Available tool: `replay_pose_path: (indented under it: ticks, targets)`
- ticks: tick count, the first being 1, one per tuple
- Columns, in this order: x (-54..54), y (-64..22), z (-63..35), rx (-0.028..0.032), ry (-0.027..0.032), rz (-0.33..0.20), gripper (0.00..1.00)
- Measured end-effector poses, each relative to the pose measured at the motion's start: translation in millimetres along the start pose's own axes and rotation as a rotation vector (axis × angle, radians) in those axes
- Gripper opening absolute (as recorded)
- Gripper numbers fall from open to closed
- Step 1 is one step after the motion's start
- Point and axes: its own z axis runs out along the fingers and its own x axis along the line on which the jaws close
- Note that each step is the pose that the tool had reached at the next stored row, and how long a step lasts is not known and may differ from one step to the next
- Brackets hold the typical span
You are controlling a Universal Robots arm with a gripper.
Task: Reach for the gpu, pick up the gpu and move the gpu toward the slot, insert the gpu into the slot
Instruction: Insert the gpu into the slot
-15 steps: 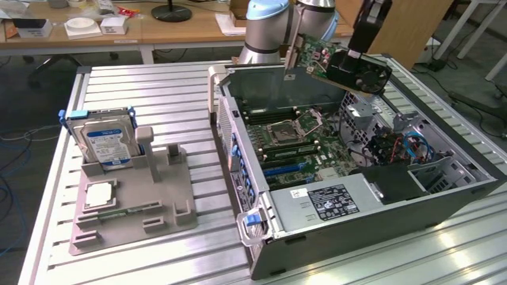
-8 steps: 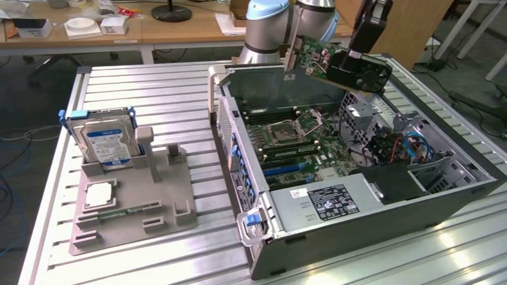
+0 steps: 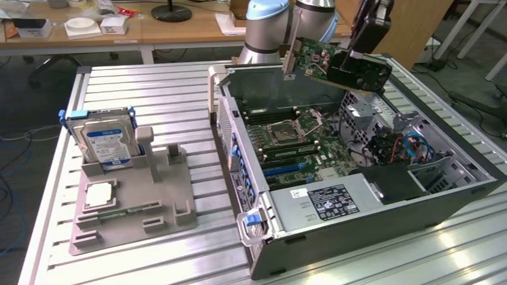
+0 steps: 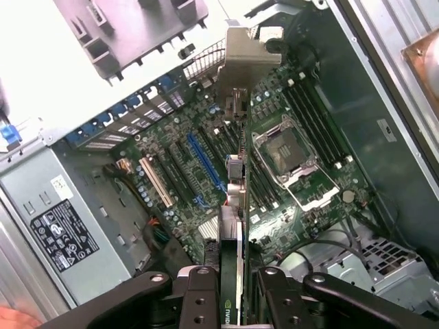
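Wrist view: the black fingers (image 4: 199,298) of the gripper (image 4: 232,291) are seen clamped on both faces of the thin green circuit card, the gpu (image 4: 238,205). The card is presented edge-on, with its pale metal bracket (image 4: 243,62) at the far end. In the exterior view the gpu (image 3: 311,58) is held tilted in the air by the gripper (image 3: 357,68), above the far rim of the open dark metal computer case (image 3: 372,231) and well apart from everything inside it.

Below it lies the green motherboard (image 4: 171,137). The long narrow blue plastic connector, judged to be the slot (image 4: 204,162), is flanked closely by a white connector (image 4: 156,181) and dark ones.

Several risks are judged:
- Because the card is gripped near its middle only, it could be twisted in the hold if its edge is pressed down out of line.
- A neighbouring connector or small board parts could be struck.
- The bracket could be caught on the case wall with the blue latches (image 4: 123,116).
- The square metal-framed processor socket (image 4: 288,154) lies just beside the card's line.

Open room is offered from above, where the case side is removed. Sideways room is bounded by the case walls, the grey power supply (image 3: 329,202) and the blue cables (image 3: 412,145).
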Motion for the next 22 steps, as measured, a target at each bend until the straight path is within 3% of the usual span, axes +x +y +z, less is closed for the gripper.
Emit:
replay_pose_path:
  ticks: [22]
  targets:
    - [0.3,-0.2,0.0,-0.0001,0.0063,-0.212,0.26]
